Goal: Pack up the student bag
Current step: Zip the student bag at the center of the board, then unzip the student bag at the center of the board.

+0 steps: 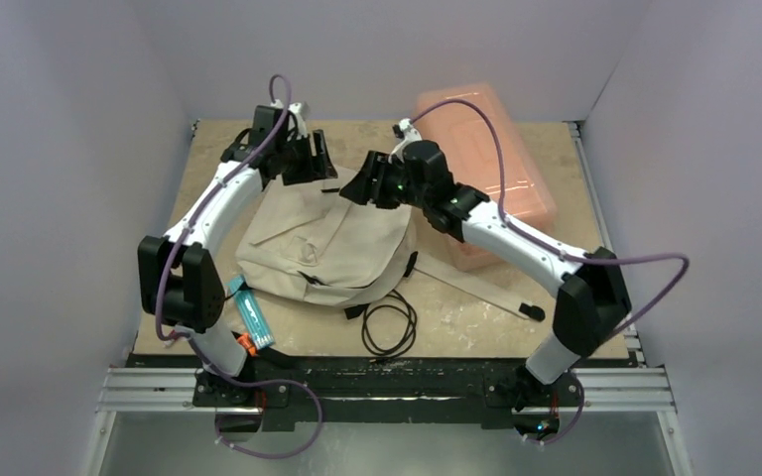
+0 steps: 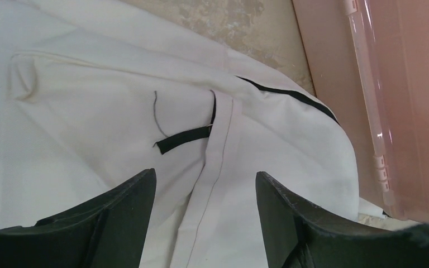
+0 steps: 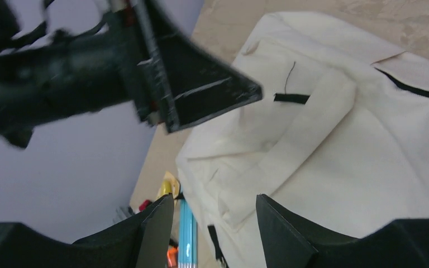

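Student bag lies flat and slack, left of centre on the table, with the pink box just beside it at the far right. Packing looks barely begun: the black cable loop and teal pack sit outside, by the bag's near edge. Left gripper and right gripper hover over the bag's far end, jaws well apart, nothing held; can't tell if they touch fabric.

Right end effector jaws apart above cream student bag; teal object beside bag
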`<move>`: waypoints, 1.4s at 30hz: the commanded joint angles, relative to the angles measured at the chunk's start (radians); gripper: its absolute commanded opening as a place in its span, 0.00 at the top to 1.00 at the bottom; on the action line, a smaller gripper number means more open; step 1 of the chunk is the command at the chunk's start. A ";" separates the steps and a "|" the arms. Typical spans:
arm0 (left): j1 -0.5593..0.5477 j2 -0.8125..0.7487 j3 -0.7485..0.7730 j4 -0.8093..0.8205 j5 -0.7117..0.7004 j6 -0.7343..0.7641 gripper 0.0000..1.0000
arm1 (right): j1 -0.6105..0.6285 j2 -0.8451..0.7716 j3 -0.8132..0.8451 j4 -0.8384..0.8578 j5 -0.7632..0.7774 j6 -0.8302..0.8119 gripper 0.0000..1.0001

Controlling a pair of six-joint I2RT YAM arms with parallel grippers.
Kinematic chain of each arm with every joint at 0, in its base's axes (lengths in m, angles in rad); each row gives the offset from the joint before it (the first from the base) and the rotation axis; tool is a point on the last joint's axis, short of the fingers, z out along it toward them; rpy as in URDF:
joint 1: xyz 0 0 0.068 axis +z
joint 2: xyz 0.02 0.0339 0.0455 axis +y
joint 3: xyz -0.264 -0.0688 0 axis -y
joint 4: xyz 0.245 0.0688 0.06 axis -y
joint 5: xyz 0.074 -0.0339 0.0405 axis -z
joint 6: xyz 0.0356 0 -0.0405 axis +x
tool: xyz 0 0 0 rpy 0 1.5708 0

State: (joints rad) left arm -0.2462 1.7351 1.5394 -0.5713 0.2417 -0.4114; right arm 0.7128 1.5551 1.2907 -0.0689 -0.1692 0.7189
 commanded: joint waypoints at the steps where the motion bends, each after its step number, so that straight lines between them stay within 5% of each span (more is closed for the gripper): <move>1: 0.048 -0.121 -0.052 0.056 -0.015 -0.032 0.34 | -0.011 0.168 0.114 0.021 0.056 0.151 0.40; 6: 0.084 0.005 0.023 0.001 0.156 -0.045 0.41 | -0.011 0.280 0.102 0.143 0.110 0.215 0.44; 23: 0.068 0.201 0.079 0.034 0.237 -0.018 0.43 | -0.070 0.410 0.061 0.317 0.061 0.261 0.52; 29: 0.059 0.214 0.066 0.055 0.284 -0.046 0.59 | -0.090 0.404 0.048 0.317 0.061 0.261 0.57; 36: 0.059 0.169 0.013 0.085 0.289 -0.051 1.00 | -0.106 0.424 0.085 0.293 0.048 0.238 0.53; 42: 0.059 0.071 -0.047 0.078 0.231 -0.046 1.00 | -0.106 0.436 0.117 0.311 0.043 0.215 0.38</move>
State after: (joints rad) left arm -0.1837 1.9224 1.5185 -0.5171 0.4881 -0.4603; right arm 0.6140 1.9694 1.3502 0.2047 -0.1158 0.9596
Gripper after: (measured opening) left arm 0.010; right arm 0.566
